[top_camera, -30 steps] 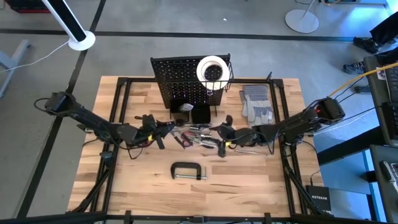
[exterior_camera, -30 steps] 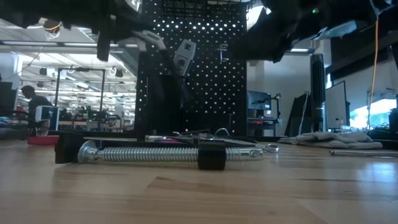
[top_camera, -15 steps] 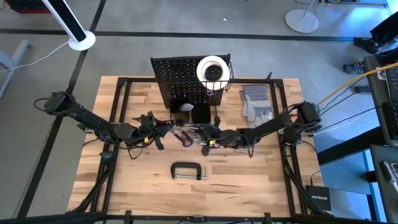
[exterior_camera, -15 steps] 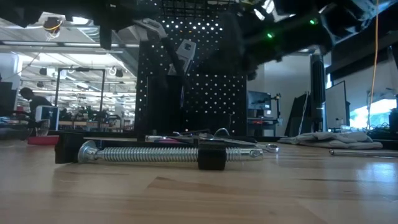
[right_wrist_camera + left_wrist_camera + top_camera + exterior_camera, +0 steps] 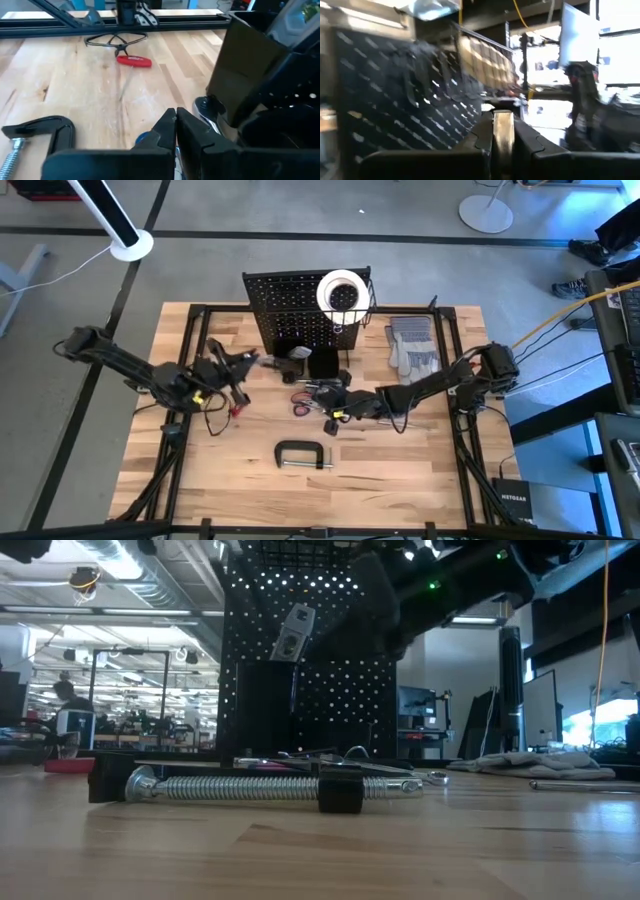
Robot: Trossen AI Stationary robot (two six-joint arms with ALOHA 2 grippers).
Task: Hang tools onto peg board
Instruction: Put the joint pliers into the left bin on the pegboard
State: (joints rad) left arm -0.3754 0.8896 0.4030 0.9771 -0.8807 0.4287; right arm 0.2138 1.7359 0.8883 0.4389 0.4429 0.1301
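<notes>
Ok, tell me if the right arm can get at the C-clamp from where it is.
Probably yes. The C-clamp lies alone on bare table, just in front of the right gripper, with nothing between them. The fingers look shut, so they would need to open first.

Grey gloves (image 5: 412,347) lie near the surface's (image 5: 400,480) back right corner, also seen in low view at right. White lamp base (image 5: 131,246) on floor beyond back left corner; another white base (image 5: 485,213) beyond back right. Person (image 5: 68,705) far behind in room.
</notes>
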